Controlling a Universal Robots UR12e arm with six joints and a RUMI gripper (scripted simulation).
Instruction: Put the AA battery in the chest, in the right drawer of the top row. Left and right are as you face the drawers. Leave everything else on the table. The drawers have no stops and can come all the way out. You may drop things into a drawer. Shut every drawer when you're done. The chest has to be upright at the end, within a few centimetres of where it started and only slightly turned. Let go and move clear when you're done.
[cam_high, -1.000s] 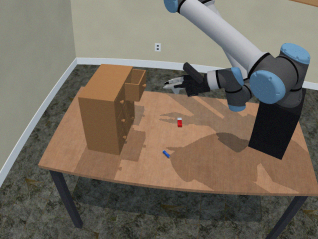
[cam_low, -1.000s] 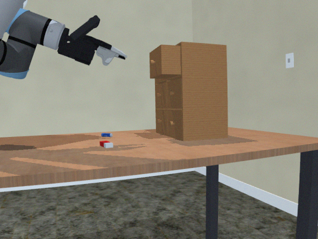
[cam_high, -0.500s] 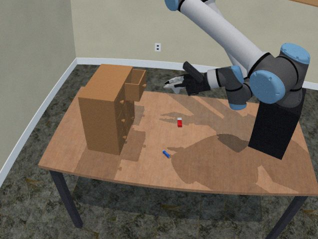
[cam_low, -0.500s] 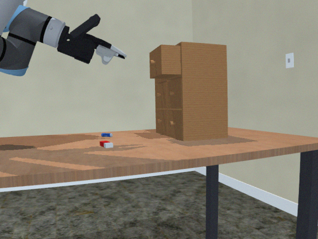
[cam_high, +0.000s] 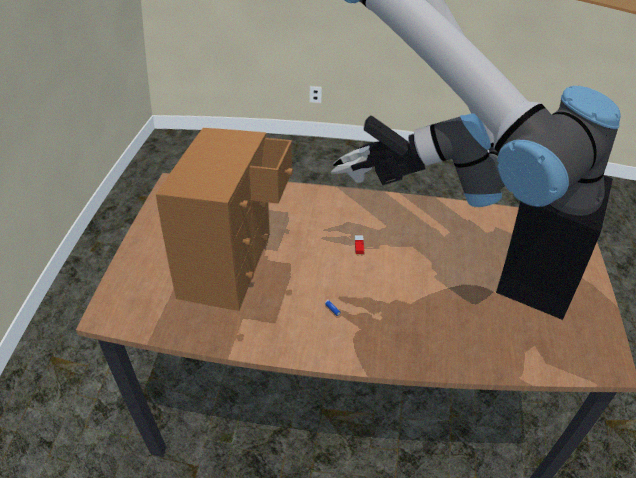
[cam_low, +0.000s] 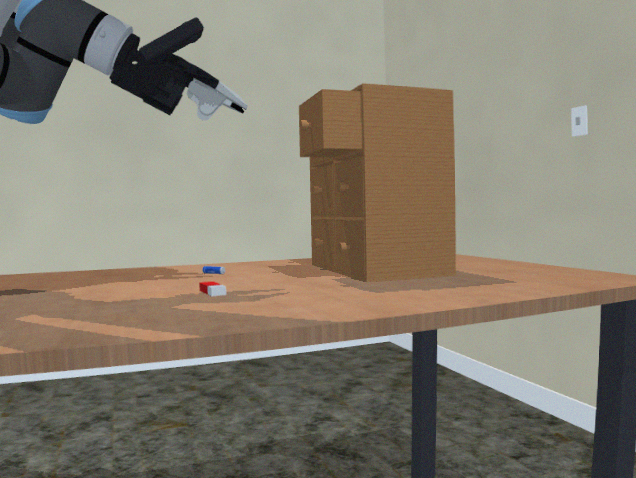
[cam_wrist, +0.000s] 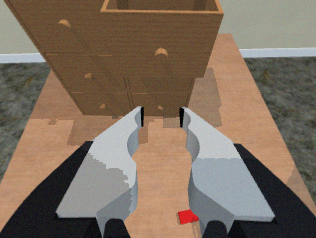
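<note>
The grey-and-black two-jaw gripper (cam_high: 334, 167) (cam_low: 243, 108) (cam_wrist: 161, 108) is partly open and holds nothing, above the table and facing the chest. Below it lies a small red-and-white block (cam_high: 359, 245) (cam_low: 211, 288) (cam_wrist: 188, 216). The blue cylindrical battery (cam_high: 333, 307) (cam_low: 213, 269) lies on the brown wooden table (cam_high: 308, 349) (cam_low: 318, 305) (cam_wrist: 162, 165), apart from the block. Farther, the top right drawer (cam_high: 265, 182) (cam_low: 341, 120) (cam_wrist: 140, 37) stands out from the upright brown wooden chest (cam_high: 200, 246) (cam_low: 408, 179) (cam_wrist: 30, 20), overhanging the lower drawers.

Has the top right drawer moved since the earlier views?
No, the top right drawer hasn't visibly moved: in the top and exterior views, it sticks out from the chest as far as before.
</note>
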